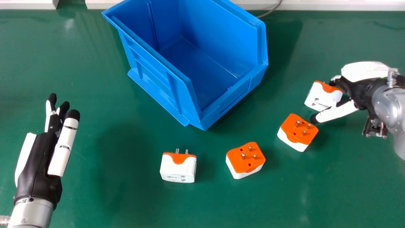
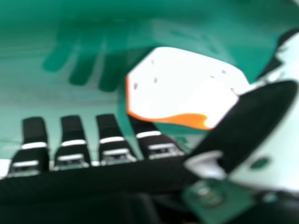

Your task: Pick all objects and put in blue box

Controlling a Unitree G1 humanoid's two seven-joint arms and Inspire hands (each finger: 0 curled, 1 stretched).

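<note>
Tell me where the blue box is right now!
In the head view, the blue box sits at the top middle of the green table, just beyond the two leftmost orange-and-white plugs.

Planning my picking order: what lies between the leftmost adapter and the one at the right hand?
The head view shows one adapter and, farther right, another adapter, both pins-up on the table.

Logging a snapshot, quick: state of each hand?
Left hand: open, fingers straight.
Right hand: open around a white-and-orange plug adapter, not clenched.
</note>
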